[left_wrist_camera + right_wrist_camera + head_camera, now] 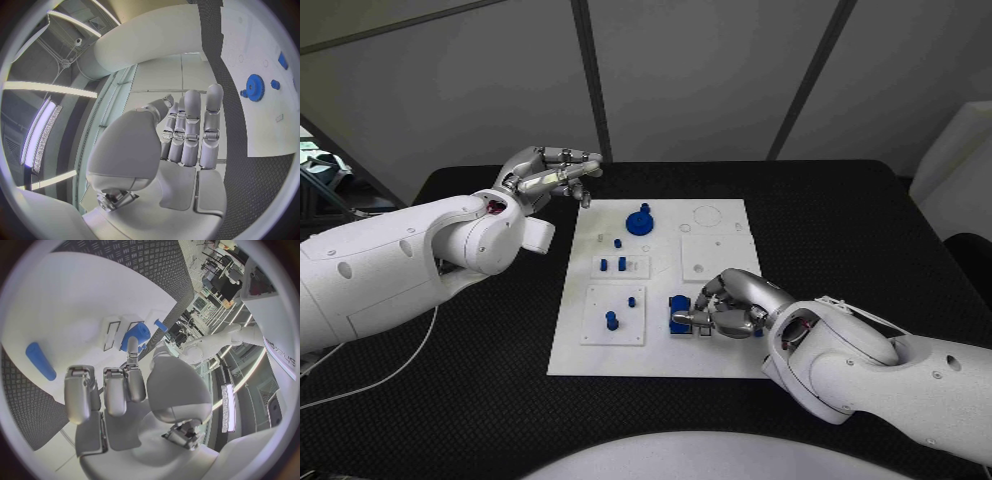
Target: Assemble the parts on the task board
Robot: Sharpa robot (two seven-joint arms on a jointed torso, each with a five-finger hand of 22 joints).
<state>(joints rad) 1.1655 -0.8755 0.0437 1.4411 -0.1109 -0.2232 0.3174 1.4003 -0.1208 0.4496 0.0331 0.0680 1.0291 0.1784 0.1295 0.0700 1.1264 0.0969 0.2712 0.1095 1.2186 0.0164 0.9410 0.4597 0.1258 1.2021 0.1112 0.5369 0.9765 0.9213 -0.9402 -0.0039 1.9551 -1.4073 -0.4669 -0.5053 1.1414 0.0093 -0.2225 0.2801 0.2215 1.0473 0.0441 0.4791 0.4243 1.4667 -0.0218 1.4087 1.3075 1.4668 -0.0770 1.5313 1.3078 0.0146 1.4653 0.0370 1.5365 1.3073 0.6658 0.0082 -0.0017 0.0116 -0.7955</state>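
The white task board (718, 355) lies in the middle of the black table. A blue gear (640, 222) (254, 87) stands at its far side. Small blue pegs (612, 265) stand mid-board, and another peg (610, 320) sits in a near-left plate. My right hand (728, 305) (125, 385) hovers over the board's near right, with a fingertip and thumb above a blue block (679, 304) (139, 334). A long blue piece (40, 361) lies flat on the board beside that hand. My left hand (554, 176) (187, 132) hovers off the board's far-left corner, fingers curled, holding nothing.
Pale recessed plates (711, 245) with a round outline take up the board's far right. Bare black table (848, 230) runs round the board on all sides. A thin white cable (401, 365) lies on the table at the near left.
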